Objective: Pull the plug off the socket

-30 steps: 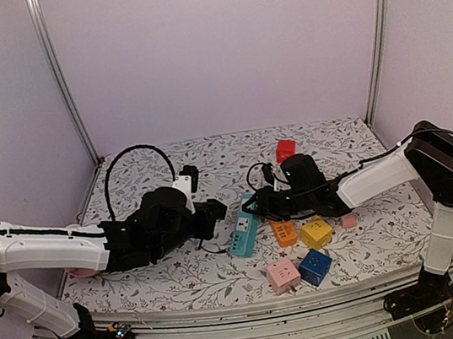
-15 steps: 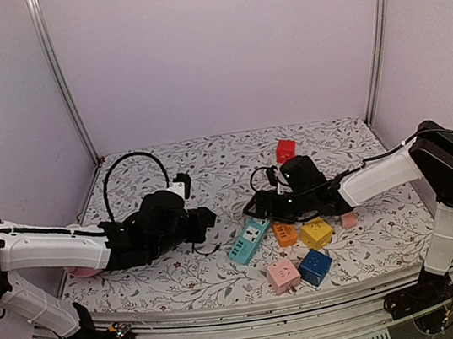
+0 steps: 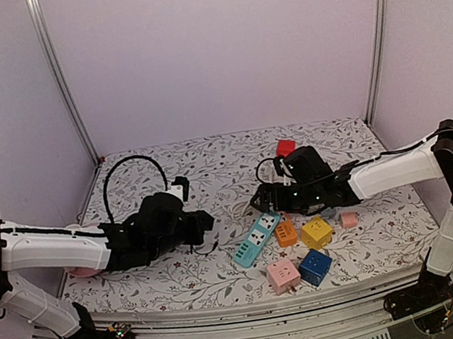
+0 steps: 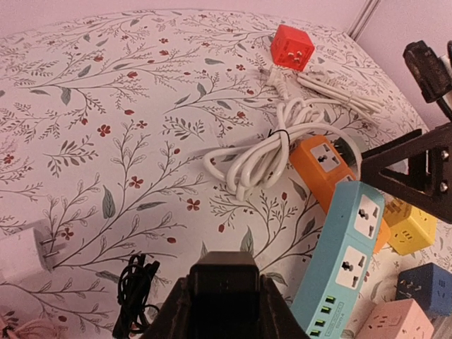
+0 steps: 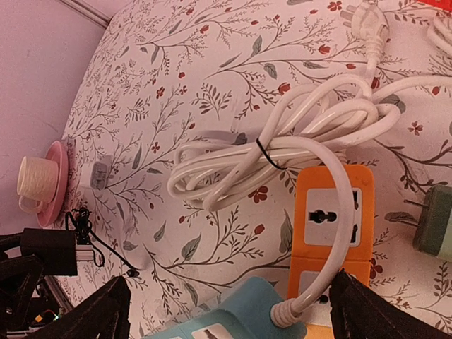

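The black plug [image 4: 226,272] is clamped in my left gripper [image 4: 226,300], which is shut on it and held above the floral cloth. It is apart from the light blue socket strip [image 4: 346,261], which lies flat to its right. In the top view the left gripper [image 3: 197,222] sits left of the blue strip [image 3: 257,239]. My right gripper [image 3: 271,203] hovers open over the strip's far end, with nothing between its fingers. In the right wrist view the blue strip [image 5: 233,321] lies between the spread fingertips [image 5: 92,314], and the plug [image 5: 49,251] shows at the far left.
An orange socket strip [image 5: 332,226] with a coiled white cable [image 5: 282,155] lies beside the blue strip. Yellow [image 3: 316,232], blue [image 3: 315,265], pink [image 3: 283,275] and red [image 3: 285,147] cube sockets are around. A cup on a pink saucer [image 5: 39,183] stands at the left. A black cord bundle [image 4: 134,289] lies close by.
My right gripper has opened and let go of the blue strip, which now lies slanted on the cloth. The left gripper has drawn back leftward with the plug.
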